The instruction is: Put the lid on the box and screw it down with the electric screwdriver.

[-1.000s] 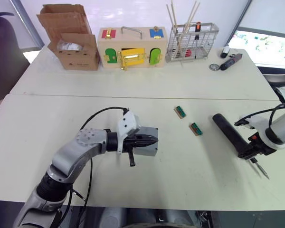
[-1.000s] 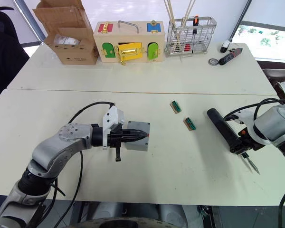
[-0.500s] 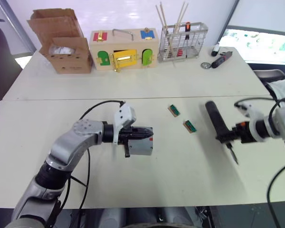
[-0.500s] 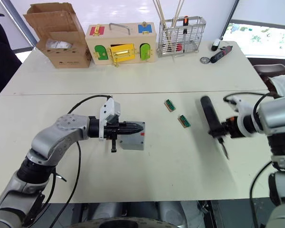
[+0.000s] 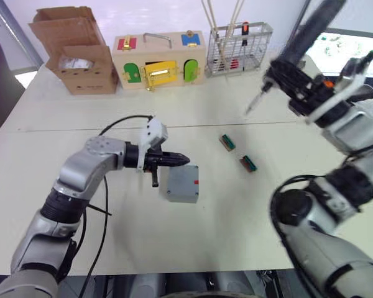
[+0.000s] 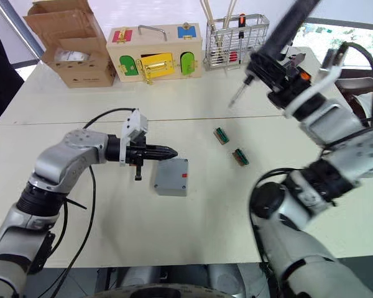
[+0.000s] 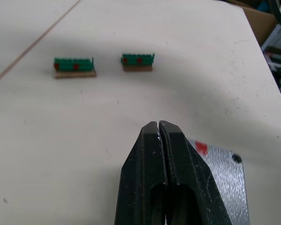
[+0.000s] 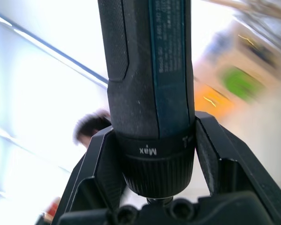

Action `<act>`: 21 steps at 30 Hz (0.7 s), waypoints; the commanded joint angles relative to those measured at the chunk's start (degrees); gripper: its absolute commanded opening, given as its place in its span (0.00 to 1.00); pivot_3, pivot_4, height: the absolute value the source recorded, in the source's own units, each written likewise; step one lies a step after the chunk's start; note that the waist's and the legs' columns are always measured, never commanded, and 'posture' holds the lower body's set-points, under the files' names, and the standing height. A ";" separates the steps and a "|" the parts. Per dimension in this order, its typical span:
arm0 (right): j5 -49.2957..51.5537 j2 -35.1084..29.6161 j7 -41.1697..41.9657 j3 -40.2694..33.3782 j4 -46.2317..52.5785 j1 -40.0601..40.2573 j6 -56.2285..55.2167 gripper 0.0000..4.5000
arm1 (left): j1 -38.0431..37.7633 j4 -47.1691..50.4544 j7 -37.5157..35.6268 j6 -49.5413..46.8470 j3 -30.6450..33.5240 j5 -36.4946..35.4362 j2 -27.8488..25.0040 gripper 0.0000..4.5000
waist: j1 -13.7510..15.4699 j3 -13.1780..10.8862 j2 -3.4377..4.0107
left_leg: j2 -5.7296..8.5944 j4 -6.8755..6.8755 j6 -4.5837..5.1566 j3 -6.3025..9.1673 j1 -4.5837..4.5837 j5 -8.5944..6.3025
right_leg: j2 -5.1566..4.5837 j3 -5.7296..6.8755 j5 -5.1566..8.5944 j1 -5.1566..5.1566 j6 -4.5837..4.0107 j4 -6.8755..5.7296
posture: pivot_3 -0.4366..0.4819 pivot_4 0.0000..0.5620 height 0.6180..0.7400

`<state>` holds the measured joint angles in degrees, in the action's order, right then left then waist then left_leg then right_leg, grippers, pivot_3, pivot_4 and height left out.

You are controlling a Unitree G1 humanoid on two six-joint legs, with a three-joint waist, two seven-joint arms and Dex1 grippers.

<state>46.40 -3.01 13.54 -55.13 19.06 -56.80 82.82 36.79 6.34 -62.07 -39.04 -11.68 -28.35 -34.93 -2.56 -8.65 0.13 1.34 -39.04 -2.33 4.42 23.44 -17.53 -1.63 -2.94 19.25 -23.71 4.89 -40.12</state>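
The grey box (image 5: 182, 184) sits mid-table with a small red mark on its side. A flat grey lid (image 7: 225, 180) with a corner screw hole lies on top of it. My left gripper (image 5: 185, 160) is shut and empty, its tips just past the box's far edge, and its fingertips (image 7: 158, 129) are pressed together. My right gripper (image 5: 286, 74) is raised high over the table's right half, shut on the electric screwdriver (image 5: 304, 34). The dark barrel of the electric screwdriver (image 8: 150, 70) stands between the fingers (image 8: 96, 173). Its thin bit (image 6: 236, 96) slants down to the left.
Two small green connectors (image 5: 227, 143) (image 5: 248, 163) lie right of the box. Along the far edge stand a brown cardboard box (image 5: 74, 53), a wooden box with coloured doors (image 5: 158, 59) and a wire basket (image 5: 236, 49) holding sticks.
My right arm has lifted the electric screwdriver off the table to high in the air. My left gripper has drawn back off the box top. The head camera has shifted.
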 commanded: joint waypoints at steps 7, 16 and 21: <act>-11.79 1.48 0.96 29.10 15.09 12.08 -33.43 0.42 | -1.39 4.02 1.69 -5.92 6.20 -3.46 -3.08 0.00 | -0.29 0.01 0.02 | 0.11 -0.02 -0.05 0.00 -0.01 0.03 | -0.10 0.00 0.00 0.02 0.00 0.02 | 0.48 0.27 1.00; -20.19 -7.99 8.15 48.79 20.13 30.34 -48.01 0.42 | -6.63 8.47 3.34 -6.45 6.00 -3.47 -4.53 0.00 | -0.90 0.00 0.02 | 0.07 -0.04 -0.06 0.09 -0.02 0.03 | -0.06 0.02 0.00 0.07 0.00 0.04 | 0.48 0.27 1.00; -22.74 -8.65 7.35 55.25 23.50 37.62 -50.76 0.42 | -8.80 10.09 4.42 -4.94 4.41 -1.92 -4.26 0.00 | -0.28 0.00 0.02 | 0.08 -0.08 -0.08 0.08 -0.04 0.04 | -0.06 -0.01 0.01 0.08 0.00 0.12 | 0.48 0.27 1.00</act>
<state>23.84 -11.72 21.07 -1.31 37.72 -18.77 34.98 28.11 14.65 -57.96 -45.35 -7.59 -30.60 -38.78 -2.84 -8.66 0.15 1.42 -39.12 -2.41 4.49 23.38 -17.49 -1.68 -2.95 19.26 -23.63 4.89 -40.01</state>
